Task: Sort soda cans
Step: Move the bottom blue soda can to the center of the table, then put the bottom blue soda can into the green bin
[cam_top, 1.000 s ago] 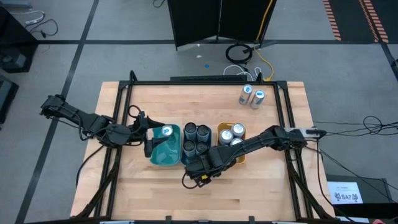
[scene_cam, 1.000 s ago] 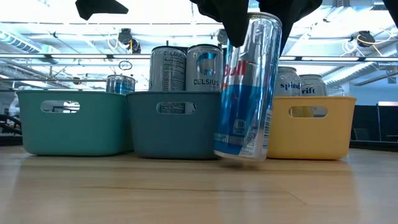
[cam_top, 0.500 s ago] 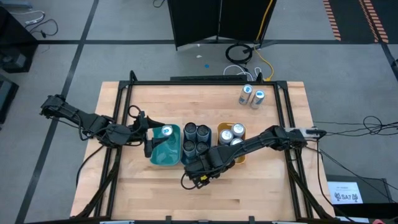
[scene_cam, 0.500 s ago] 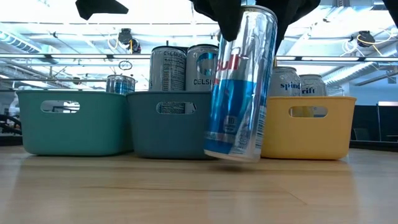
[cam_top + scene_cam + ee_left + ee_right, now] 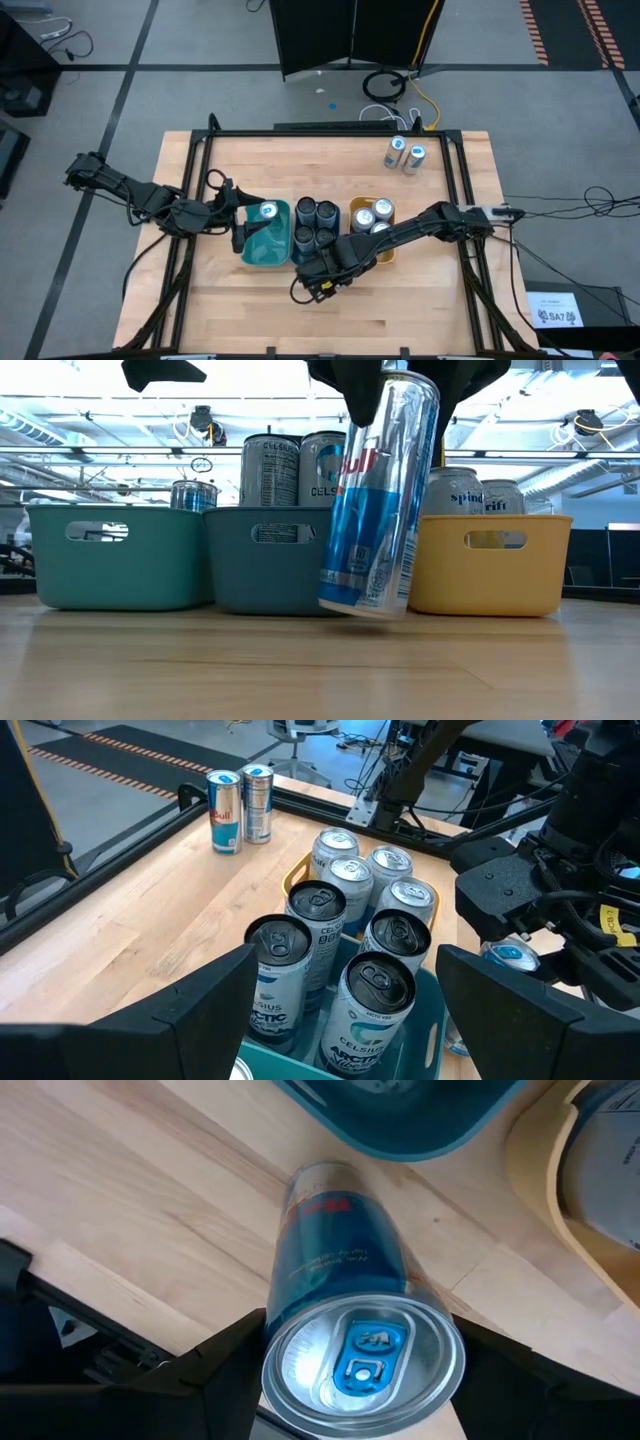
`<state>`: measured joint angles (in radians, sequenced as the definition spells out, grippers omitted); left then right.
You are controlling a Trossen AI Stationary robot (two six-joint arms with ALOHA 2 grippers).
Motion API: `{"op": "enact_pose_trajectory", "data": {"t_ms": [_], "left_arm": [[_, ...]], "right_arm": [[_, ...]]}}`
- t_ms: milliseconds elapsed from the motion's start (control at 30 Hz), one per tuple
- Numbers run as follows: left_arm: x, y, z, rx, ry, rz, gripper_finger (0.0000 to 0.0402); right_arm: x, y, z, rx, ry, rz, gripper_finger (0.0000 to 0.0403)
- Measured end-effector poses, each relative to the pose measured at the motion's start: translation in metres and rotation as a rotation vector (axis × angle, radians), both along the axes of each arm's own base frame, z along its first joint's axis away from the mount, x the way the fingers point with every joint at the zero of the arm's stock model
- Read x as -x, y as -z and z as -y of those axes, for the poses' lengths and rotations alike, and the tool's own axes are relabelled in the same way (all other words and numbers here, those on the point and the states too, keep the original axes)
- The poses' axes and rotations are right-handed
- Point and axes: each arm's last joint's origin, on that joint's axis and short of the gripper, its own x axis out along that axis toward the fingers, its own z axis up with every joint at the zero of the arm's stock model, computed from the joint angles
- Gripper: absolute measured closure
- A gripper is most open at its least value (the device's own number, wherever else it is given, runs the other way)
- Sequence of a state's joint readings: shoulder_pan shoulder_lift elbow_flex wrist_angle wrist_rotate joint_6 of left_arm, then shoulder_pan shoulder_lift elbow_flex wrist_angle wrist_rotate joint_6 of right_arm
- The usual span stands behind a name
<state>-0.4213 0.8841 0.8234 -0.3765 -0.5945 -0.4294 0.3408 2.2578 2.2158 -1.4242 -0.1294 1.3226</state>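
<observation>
My right gripper (image 5: 318,278) is shut on a blue-and-silver soda can (image 5: 378,500), in front of the dark teal tray (image 5: 315,228). That tray holds several dark-topped cans (image 5: 330,960). The yellow tray (image 5: 372,228) holds silver cans (image 5: 375,880). My left gripper (image 5: 345,1020) is open and hovers at the left side of the light teal tray (image 5: 262,240), where one blue-topped can (image 5: 267,211) stands. Two more blue-and-silver cans (image 5: 404,155) stand upright on the table near its far right corner. My right gripper pinches the can near its top end (image 5: 290,1330), one finger (image 5: 215,1355) on each side of its body, coming from above. The can is tilted, its top leaning toward the table's right. Its lower end (image 5: 360,605) hangs close above the wood.
The three trays stand side by side across the table's middle (image 5: 290,560). Bare wood (image 5: 250,165) lies left of the two far cans and along the near edge. A black frame (image 5: 200,150) borders the table.
My right gripper has carried the tilted can a little toward the table's left, in front of the dark teal tray. It has stayed shut on the can.
</observation>
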Motion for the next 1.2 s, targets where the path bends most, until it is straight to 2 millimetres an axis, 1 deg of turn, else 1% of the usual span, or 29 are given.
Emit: {"op": "enact_pose_trajectory", "data": {"t_ms": [300,633,800,1067,1200], "left_arm": [[0.000,0.000,0.000,0.000,0.000,0.000,0.0087],[0.000,0.000,0.000,0.000,0.000,0.000,0.0087],[0.000,0.000,0.000,0.000,0.000,0.000,0.0087],[0.000,0.000,0.000,0.000,0.000,-0.001,0.0087],[0.000,0.000,0.000,0.000,0.001,-0.001,0.0087]], "right_arm": [[0.000,0.000,0.000,0.002,0.002,0.002,0.0142],[0.000,-0.001,0.000,-0.002,0.002,0.006,0.0095],[0.000,-0.003,0.000,-0.010,0.002,0.013,0.0088],[0.001,-0.014,0.000,-0.033,0.006,0.067,0.0089],[0.010,-0.029,-0.003,-0.031,-0.012,0.100,0.0089]]}}
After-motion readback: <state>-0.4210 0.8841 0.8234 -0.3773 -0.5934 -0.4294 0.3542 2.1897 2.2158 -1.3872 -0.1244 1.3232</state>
